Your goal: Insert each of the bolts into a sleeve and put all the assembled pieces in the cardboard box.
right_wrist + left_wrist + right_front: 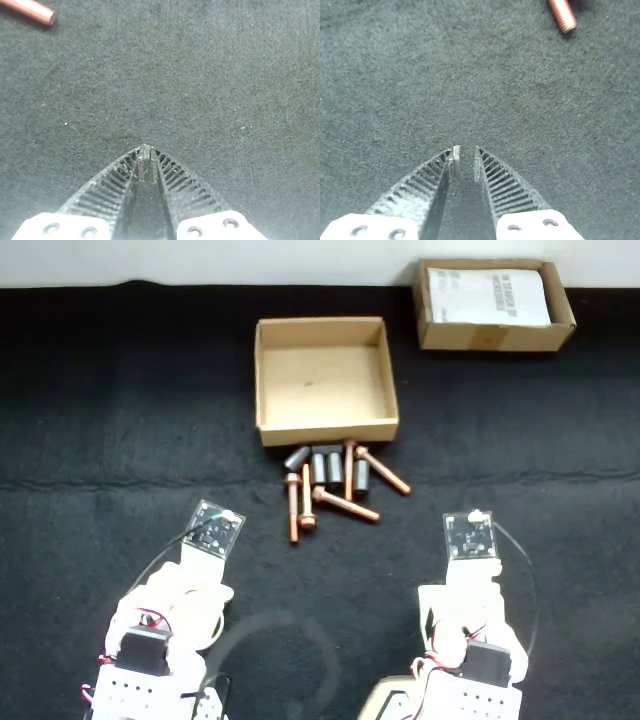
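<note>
Several copper bolts (345, 505) and several dark sleeves (326, 466) lie in a loose cluster on the black mat, just in front of the open, empty cardboard box (262, 380). Both arms sit near the table's front edge, short of the cluster. My left gripper (466, 155) hovers over bare mat with a narrow gap between its fingertips and nothing in it; a threaded bolt end (561, 15) lies ahead of it. My right gripper (146, 157) is shut on nothing above bare mat, with a smooth bolt end (32, 10) farther off.
A second cardboard box (560, 300) holding a printed sheet stands at the back right by the wall. Black mat covers the table, with open room on both sides of the cluster and between the two arms.
</note>
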Controlling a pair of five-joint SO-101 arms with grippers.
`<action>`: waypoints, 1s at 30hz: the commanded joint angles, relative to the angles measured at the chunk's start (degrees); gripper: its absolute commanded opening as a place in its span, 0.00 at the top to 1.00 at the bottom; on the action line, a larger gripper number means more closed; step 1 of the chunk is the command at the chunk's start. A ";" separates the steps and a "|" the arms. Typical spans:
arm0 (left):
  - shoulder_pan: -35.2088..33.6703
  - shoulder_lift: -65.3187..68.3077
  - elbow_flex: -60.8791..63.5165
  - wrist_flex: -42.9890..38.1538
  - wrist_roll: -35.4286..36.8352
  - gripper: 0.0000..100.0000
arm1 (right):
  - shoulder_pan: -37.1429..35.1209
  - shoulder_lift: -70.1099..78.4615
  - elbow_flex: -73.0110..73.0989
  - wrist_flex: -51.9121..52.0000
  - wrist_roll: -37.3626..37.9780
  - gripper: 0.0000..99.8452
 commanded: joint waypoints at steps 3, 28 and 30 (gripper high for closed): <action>-0.22 -0.66 0.92 -0.44 0.00 0.93 | -0.40 -1.10 7.34 0.84 0.35 0.99; 1.54 -0.66 0.92 -0.62 0.00 0.93 | -0.40 -1.10 7.34 0.84 0.35 0.99; 4.35 -0.66 0.92 -0.44 0.00 0.93 | -0.40 -1.10 7.34 0.84 0.35 0.99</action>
